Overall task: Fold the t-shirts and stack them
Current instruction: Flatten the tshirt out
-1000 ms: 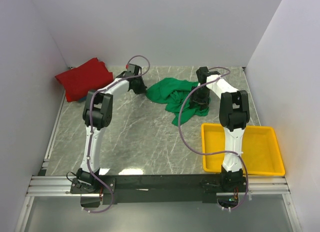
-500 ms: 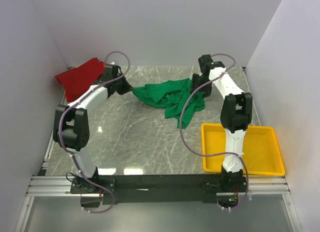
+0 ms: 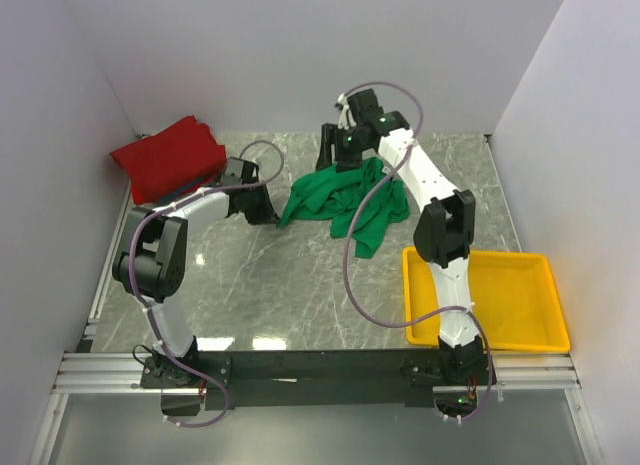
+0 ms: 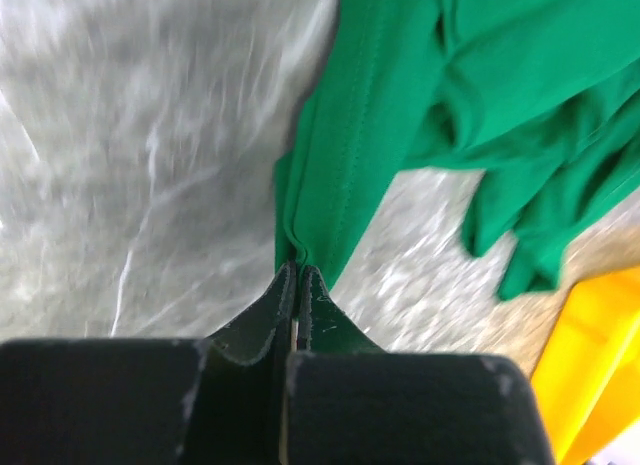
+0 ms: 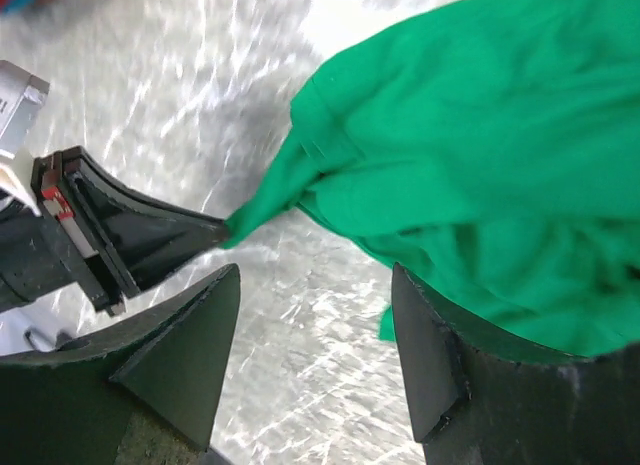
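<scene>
- Since a second back, the left gripper (image 3: 268,211) has slid toward the near side. The right gripper (image 3: 336,151) has swung over from the shirt's right side to its far left edge.
- The red t-shirt (image 3: 167,157) is folded in the far left corner, right beside the left gripper.
- Left gripper's clamped tight on a hem corner of the green t-shirt (image 3: 345,197). The wrist view shows fabric pinched right at the tips.
- Green one's crumpled mid-table (image 3: 270,275) and runs rightward from that pinch, so its long axis is roughly left-right.
- Right gripper's jaws are spread wide with nothing in them, hovering over the shirt's far edge. The cloth lies just to its near side, so I'd guess it's the closer arm for grabbing a second corner.
- The yellow tray (image 3: 520,330) is near the shirt's tail but not touching it.
</scene>
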`<state>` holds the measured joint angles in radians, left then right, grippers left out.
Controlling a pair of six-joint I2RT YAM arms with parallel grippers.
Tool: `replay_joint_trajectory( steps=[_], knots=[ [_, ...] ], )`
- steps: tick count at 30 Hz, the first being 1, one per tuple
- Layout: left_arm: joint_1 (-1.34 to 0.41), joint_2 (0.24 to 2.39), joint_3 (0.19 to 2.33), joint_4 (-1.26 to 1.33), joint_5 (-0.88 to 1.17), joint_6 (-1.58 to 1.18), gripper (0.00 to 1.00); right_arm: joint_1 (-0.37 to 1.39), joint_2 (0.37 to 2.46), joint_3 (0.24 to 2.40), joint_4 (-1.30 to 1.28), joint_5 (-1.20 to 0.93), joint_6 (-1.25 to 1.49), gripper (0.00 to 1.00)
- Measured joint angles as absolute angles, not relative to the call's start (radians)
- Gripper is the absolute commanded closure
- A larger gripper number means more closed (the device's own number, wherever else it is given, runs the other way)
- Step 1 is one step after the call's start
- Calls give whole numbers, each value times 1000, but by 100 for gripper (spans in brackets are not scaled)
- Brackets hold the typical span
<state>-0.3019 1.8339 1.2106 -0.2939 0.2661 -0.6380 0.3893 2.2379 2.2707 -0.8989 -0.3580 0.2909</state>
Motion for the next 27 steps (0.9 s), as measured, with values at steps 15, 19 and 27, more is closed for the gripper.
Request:
replay_joint_trajectory(
  steps=[15, 19, 27],
  knots=[
    [-316, 1732, 1017, -290, 472, -540, 100, 424, 2381, 2229, -879, -492, 284, 32],
    [-316, 1732, 1017, -292, 425, -545, 100, 453, 2381, 2196, -873, -504, 274, 32],
    [-316, 1732, 1047, -298, 371, -567, 100, 513, 2399, 2216, -868, -498, 271, 32]
  ],
)
